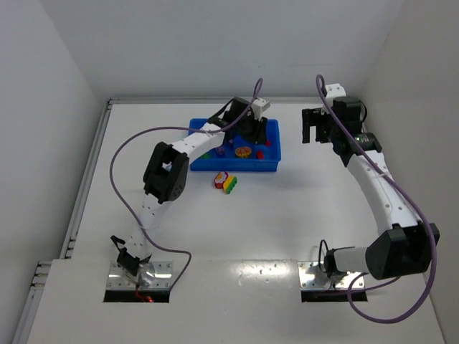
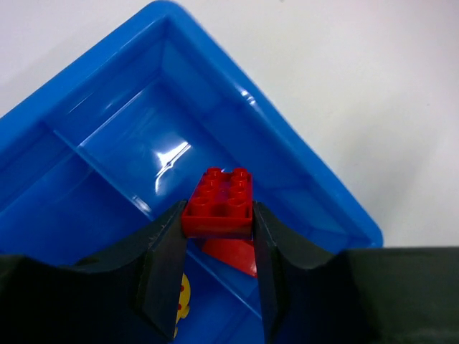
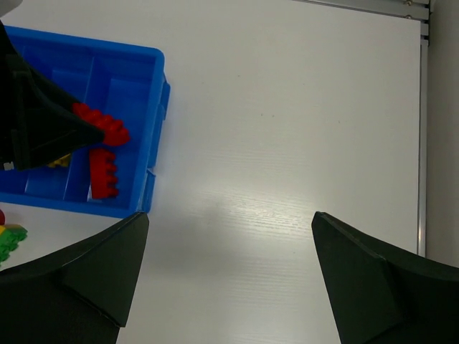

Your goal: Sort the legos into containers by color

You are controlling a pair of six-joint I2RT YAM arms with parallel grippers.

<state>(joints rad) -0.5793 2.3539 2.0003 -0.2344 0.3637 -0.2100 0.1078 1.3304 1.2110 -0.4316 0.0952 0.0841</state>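
Blue tray (image 1: 252, 168), red brick (image 2: 219, 204) gripped above, stacked legos (image 1: 227, 182) just beside.

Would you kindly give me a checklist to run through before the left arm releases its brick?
1. Grip, left tool shut on the held brick: not ok, it is opening.
2. Position, held brick over the end compartment of the tray: ok.
3. Colour match, only a red lying brick in that compartment: ok.
4. Clearance, right tool open and off the tray: ok.
5. Drop height: cannot tell.
6. Sorting finished: not ok, a mixed stack lies outside the tray.
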